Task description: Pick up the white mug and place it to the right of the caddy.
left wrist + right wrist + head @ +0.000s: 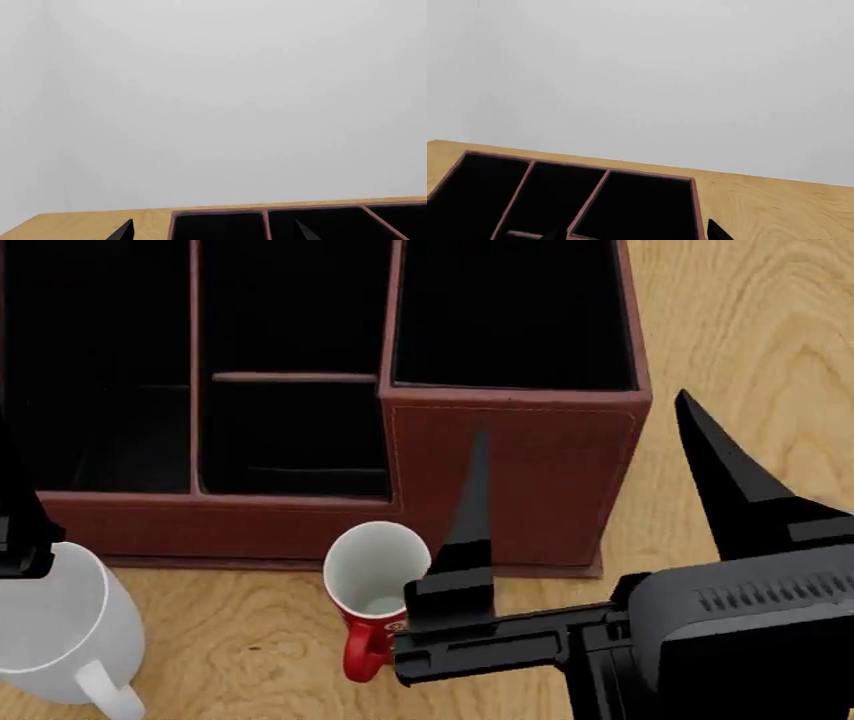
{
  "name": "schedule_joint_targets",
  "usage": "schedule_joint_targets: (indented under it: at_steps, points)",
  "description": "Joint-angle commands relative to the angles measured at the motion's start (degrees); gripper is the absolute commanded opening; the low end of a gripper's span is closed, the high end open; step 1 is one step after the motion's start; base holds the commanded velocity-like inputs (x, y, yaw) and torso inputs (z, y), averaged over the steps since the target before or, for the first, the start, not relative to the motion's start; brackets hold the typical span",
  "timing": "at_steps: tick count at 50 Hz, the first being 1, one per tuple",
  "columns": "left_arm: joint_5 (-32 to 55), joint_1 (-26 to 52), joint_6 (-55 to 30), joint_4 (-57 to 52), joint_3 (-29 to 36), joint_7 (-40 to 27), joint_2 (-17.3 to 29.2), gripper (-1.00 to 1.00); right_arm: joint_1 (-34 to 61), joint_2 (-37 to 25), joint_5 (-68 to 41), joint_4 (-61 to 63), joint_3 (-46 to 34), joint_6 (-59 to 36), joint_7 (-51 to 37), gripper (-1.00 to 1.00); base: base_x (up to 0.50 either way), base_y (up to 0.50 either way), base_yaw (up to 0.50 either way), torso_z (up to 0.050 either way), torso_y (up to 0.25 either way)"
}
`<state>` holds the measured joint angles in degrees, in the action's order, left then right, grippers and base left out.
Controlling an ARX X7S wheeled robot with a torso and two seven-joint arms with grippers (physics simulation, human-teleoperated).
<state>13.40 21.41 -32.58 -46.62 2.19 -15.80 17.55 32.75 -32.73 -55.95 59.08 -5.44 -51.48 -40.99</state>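
Note:
The white mug point(54, 620) stands at the near left of the head view, handle toward me, in front of the caddy's low left end. The caddy point(507, 480), a red-brown box with black compartments, fills the far side; it also shows in the left wrist view point(267, 216) and the right wrist view point(697, 200). My right gripper point(579, 415) hovers open in front of the caddy's taller right section, empty. My left gripper point(213, 234) is open over the caddy's near edge, nothing between its fingers. A black part of the left arm point(19, 525) shows just above the white mug.
A slimmer red mug point(358, 640) stands upright between the white mug and my right gripper, close to the caddy's front wall. Bare wooden table point(747, 340) lies to the right of the caddy. A pale wall point(213, 100) rises behind the table.

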Motion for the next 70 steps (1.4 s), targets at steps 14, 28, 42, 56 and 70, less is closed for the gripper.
schedule_joint_targets:
  at_steps: [14, 28, 42, 56, 70]
  points:
    - [0.6, 0.1, -0.7, -0.9, -0.1, -0.8, 0.6, 1.0, 5.2, -3.2, -5.6, -0.5, -23.5, 3.5, -8.0, 1.0, 0.0, 0.0, 0.0, 0.0, 0.0]
    - [1.2, 0.0, -1.8, -2.4, -0.4, -1.5, 1.1, 1.0, 5.2, -0.3, -2.6, -2.3, -29.3, 2.9, -5.1, 1.0, 0.0, 0.0, 0.0, 0.0, 0.0]
    - [1.5, -0.6, -2.4, -3.4, -0.7, -2.1, 1.6, 1.0, 5.3, 2.0, -1.3, -3.0, -34.4, 1.4, -3.8, 1.0, 0.0, 0.0, 0.0, 0.0, 0.0]
    - [1.9, -1.1, -2.4, -4.1, -0.8, -2.6, 1.9, 1.0, 4.9, 4.1, -0.5, -4.6, -38.2, 1.6, -1.6, 1.0, 0.0, 0.0, 0.0, 0.0, 0.0]
    - [1.9, -1.2, -2.5, -4.3, -0.6, -3.1, 2.2, 1.0, 4.8, 6.2, 2.3, -7.3, -42.1, 2.5, 1.8, 1.0, 0.0, 0.0, 0.0, 0.0, 0.0]
